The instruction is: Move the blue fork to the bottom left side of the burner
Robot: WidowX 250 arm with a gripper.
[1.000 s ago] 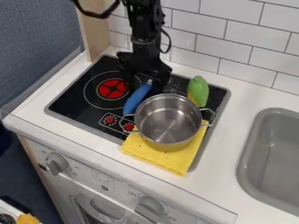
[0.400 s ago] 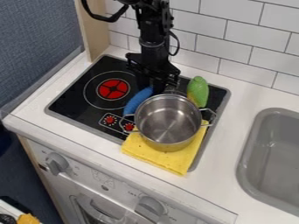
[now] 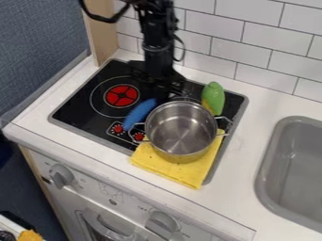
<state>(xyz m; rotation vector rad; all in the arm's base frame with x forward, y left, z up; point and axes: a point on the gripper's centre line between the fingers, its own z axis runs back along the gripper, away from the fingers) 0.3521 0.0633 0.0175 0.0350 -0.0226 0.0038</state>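
Landmark: the steel pot (image 3: 182, 129).

Blue fork (image 3: 140, 114) lies just left of the pot, slanting, its far end up toward the pot's back-left rim, its near end by the pot's left handle. The fat blue body is the part to read. Whether it touches the handle, cannot tell.

Gripper (image 3: 162, 96) hangs at the pot's back-left, by the fork's far end. Jaws: cannot tell how wide they stand, nor whether they have hold of the fork.

Red burner (image 3: 121, 95) sits left of the pot and a little back. Green toy (image 3: 213, 98) stands at the pot's back-right; yellow cloth (image 3: 165, 167) lies under it and out in front.

Handling, as judged: light, stiff, not fragile. Rounded body looks smooth; likely to roll or swivel under an off-centre pinch. Best hold: across the thick middle of the blue part, jaws square to its length, clear of the pot's handle. An end hold would likely let it pivot.

Step in hand, probably: shifting the fork away from the pot, toward the burner's near-left side. Still short of that. Risk: snagging the pot's handle.
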